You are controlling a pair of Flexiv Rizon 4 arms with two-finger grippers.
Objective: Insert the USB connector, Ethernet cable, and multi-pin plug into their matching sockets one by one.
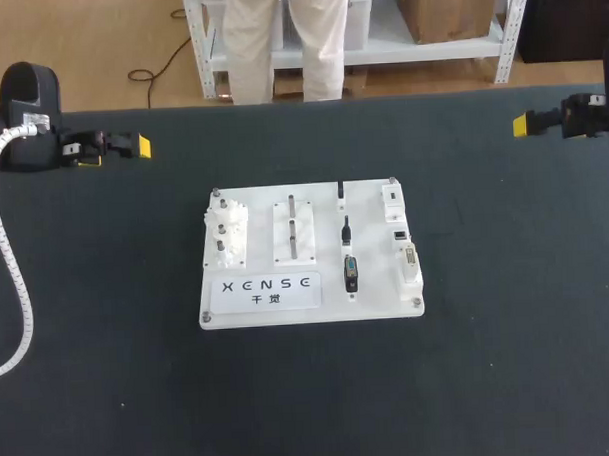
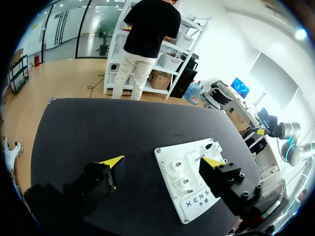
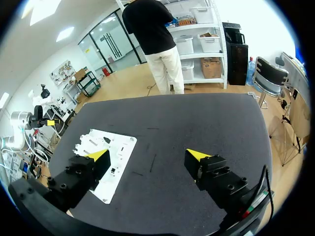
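Note:
A white practice board lies mid-table. On its right half rest a thin black cable piece, a small black USB connector and a black multi-pin plug. White sockets line the board's right edge. My left gripper hangs over the far left of the table, well away from the board, open and holding nothing; its own view puts the board ahead between the fingers. My right gripper hangs at the far right, open and holding nothing, with the board ahead of it.
White gears and a peg block stand on the board's left half. The black mat covers the table around the board. A white coiled hose runs down beside my left arm.

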